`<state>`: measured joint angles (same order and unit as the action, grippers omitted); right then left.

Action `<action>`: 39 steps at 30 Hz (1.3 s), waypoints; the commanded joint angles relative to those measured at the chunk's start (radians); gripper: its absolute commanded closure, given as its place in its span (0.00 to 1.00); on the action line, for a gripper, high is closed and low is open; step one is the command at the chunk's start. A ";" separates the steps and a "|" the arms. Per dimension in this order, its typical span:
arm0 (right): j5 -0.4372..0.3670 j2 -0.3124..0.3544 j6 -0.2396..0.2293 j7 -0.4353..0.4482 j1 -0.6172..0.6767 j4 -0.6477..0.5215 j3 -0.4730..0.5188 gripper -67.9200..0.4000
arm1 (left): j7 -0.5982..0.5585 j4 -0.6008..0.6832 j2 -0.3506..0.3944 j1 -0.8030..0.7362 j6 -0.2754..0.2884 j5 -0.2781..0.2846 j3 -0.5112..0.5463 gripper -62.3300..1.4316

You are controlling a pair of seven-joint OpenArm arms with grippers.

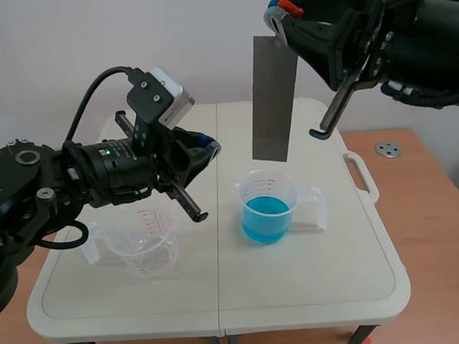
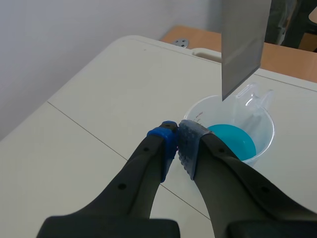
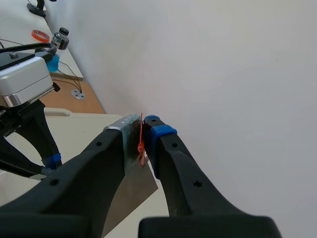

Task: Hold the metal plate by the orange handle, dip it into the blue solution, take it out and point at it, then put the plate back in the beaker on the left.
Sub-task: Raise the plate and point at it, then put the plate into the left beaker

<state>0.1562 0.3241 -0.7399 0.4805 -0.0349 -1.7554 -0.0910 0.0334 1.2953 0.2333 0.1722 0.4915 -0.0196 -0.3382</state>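
Nearest us, toward the near left corner of the table [image 1: 313, 291], stands the empty clear beaker [image 1: 145, 250], upright with its mouth free. We judge it waits there as the plate's final resting place.

Just above and beyond it, the left gripper [image 2: 178, 144] has its two pads pressed together on nothing. Its tip is aimed at the middle of the table, toward the plate's lower edge. Fingers together make one narrow tip, which we think suits pointing rather than grasping.

Around the table's middle, just right of the centre seam, sits the beaker of blue solution [image 1: 268, 208], partly filled, its handle turned toward the right edge. Directly over its mouth hangs the metal plate [image 1: 274, 100], upright, with its lower edge clear of the rim and out of the liquid. Held vertical, it can travel straight down or up without catching the wall.

Highest and farthest, over the far edge, the right gripper [image 3: 141, 136] is clamped on the plate's top end, where we see the orange handle [image 3: 141, 146] between its fingers. Gripping that high keeps the fingers away from the solution.

Past the right edge a small metal disc [image 1: 388, 149] lies on the wooden desk [image 1: 424, 208].
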 commanded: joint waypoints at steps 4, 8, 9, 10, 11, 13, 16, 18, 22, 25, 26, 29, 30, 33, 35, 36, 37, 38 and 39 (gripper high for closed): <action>-0.034 0.005 -0.006 0.003 -0.009 -0.023 0.008 0.98 | -0.014 0.019 -0.003 0.013 -0.002 0.007 0.000 0.90; -0.034 0.005 -0.006 0.003 -0.009 -0.023 0.008 0.98 | -0.017 0.019 0.005 0.013 -0.022 0.007 0.005 0.90; -0.034 0.005 -0.006 0.003 -0.009 -0.023 0.008 0.98 | -0.022 0.021 0.014 0.010 -0.037 0.008 0.008 0.90; -0.034 0.005 -0.006 0.003 -0.009 -0.023 0.008 0.98 | -0.034 0.021 0.021 0.007 -0.045 0.008 0.012 0.90; -0.035 0.005 -0.006 0.003 -0.009 -0.023 0.008 0.98 | -0.047 0.023 0.033 0.002 -0.057 0.008 0.019 0.90; -0.035 0.005 -0.006 0.003 -0.009 -0.023 0.008 0.98 | -0.071 0.037 0.061 -0.013 -0.070 0.009 0.035 0.90; -0.035 0.005 -0.006 0.003 -0.009 -0.023 0.008 0.98 | -0.094 0.075 0.113 -0.054 -0.079 0.027 0.064 0.90; -0.035 0.005 -0.006 0.003 -0.009 -0.023 0.008 0.98 | -0.101 0.106 0.149 -0.087 -0.082 0.051 0.090 0.90; -0.037 0.005 -0.006 0.003 -0.010 -0.023 0.008 0.98 | -0.140 0.173 0.222 -0.180 -0.082 0.102 0.162 0.90; -0.037 0.005 -0.006 0.003 -0.010 -0.023 0.008 0.98 | -0.150 0.223 0.268 -0.262 -0.082 0.144 0.229 0.90; -0.037 0.005 -0.006 0.003 -0.010 -0.023 0.008 0.98 | -0.150 0.239 0.280 -0.289 -0.082 0.151 0.251 0.90; -0.038 0.005 -0.006 0.004 -0.010 -0.023 0.007 0.98 | -0.158 0.280 0.308 -0.373 -0.082 0.180 0.322 0.90; -0.038 0.005 -0.006 0.004 -0.012 -0.023 0.006 0.98 | -0.174 0.291 0.315 -0.403 -0.082 0.187 0.347 0.90; -0.047 0.006 -0.006 0.003 -0.016 -0.023 0.001 0.98 | -0.215 0.316 0.324 -0.489 -0.082 0.210 0.428 0.90; -0.053 0.006 -0.006 0.003 -0.023 -0.023 -0.008 0.98 | -0.233 0.330 0.325 -0.546 -0.082 0.223 0.482 0.90; -0.053 0.006 -0.006 -0.004 -0.029 -0.023 -0.018 0.98 | -0.245 0.335 0.324 -0.573 -0.082 0.223 0.505 0.90; -0.053 0.006 -0.006 -0.011 -0.034 -0.023 -0.027 0.98 | -0.263 0.340 0.324 -0.601 -0.082 0.225 0.528 0.90; -0.054 0.006 -0.006 -0.012 -0.040 -0.023 -0.037 0.98 | -0.279 0.343 0.324 -0.629 -0.082 0.229 0.551 0.90; -0.054 0.006 -0.006 -0.016 -0.046 -0.023 -0.048 0.98 | -0.294 0.343 0.324 -0.656 -0.082 0.242 0.573 0.90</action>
<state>0.1192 0.3244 -0.7399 0.4534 -0.0521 -1.7554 -0.1303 -0.2420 1.6245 0.5541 -0.4763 0.4149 0.1993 0.2302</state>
